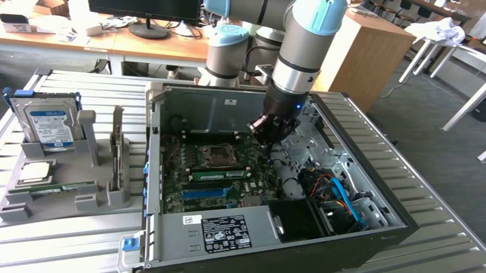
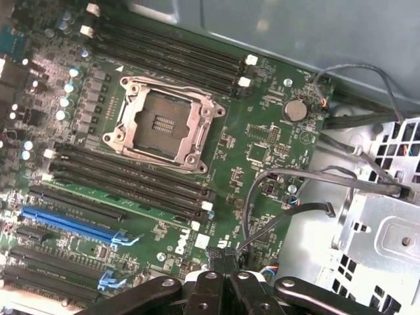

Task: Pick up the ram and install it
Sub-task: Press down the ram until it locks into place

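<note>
Ext view: gripper clenched, holding nothing, over the open PC case above the motherboard. One ram seems seated below the CPU socket; another ram stick lies in the gray holder by the hard drive. Wrist view: fingers closed together, empty socket, dark slots, gray cables close by.
</note>
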